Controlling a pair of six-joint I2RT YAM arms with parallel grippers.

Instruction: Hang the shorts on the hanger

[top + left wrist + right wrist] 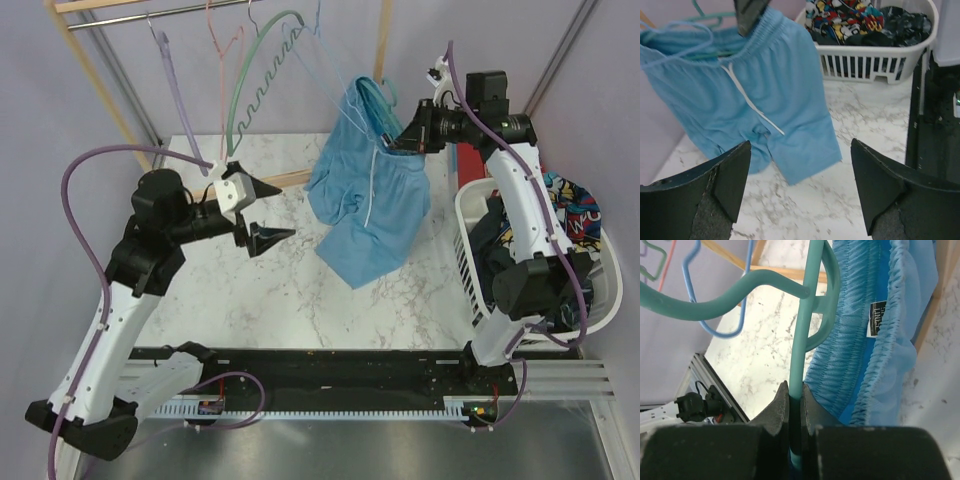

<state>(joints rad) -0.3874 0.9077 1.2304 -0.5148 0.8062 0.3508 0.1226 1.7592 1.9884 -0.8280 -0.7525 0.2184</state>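
Note:
The light blue shorts [365, 205] hang over the teal hanger [378, 100], their legs drooping down to the marble table. My right gripper [397, 143] is shut on the hanger's bar [801, 355] at the waistband [840, 360]. The shorts also show in the left wrist view [775, 100] with the white drawstring [747, 97] dangling. My left gripper [268, 210] is open and empty, held above the table to the left of the shorts, apart from them.
A white laundry basket [470, 225] with dark cartoon-print clothes [575, 215] stands at the right. A wooden rack with a rail [150, 12] at the back holds a green wavy hanger [255, 85], a purple one [165, 55] and thin wire ones.

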